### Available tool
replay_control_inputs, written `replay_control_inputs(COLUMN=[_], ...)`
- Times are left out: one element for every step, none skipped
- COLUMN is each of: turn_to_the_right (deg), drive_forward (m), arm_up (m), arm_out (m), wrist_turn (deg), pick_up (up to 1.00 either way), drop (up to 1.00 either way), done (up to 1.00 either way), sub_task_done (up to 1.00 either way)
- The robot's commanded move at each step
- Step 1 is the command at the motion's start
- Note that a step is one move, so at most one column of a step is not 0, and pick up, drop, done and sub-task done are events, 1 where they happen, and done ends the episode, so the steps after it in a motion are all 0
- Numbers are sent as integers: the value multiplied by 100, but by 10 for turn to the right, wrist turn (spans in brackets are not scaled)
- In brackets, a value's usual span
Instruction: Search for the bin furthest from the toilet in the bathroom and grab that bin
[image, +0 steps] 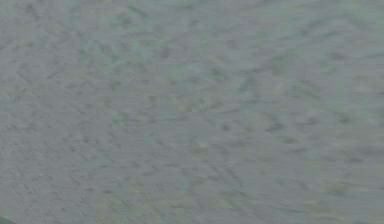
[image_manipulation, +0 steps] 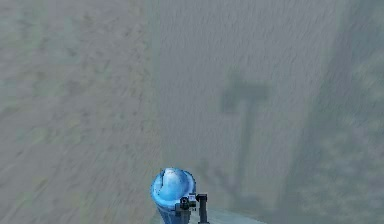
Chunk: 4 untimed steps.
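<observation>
In the arm side view, a blue rounded thing with a glossy pale top sits at the bottom edge, just left of the middle. It could be a bin, but its lower part is cut off. The gripper shows as a small dark body right beside it, on its right. I cannot tell whether the gripper holds anything, because the blue thing's base is out of sight.
A mottled grey-green wall stands close ahead in the forward view. In the arm side view a grey-brown wall rises behind the blue thing. A pale sliver of surface lies at the bottom edge.
</observation>
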Motion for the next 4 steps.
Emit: replay_control_inputs(turn_to_the_right=[0,0,0,0], drive_forward=[0,0,0,0], arm_up=[0,0,0,0], arm_out=[0,0,0,0], wrist_turn=[450,450,450,210], pick_up=[0,0,0,0], drop=[0,0,0,0], done=[0,0,0,0], sub_task_done=[0,0,0,0])
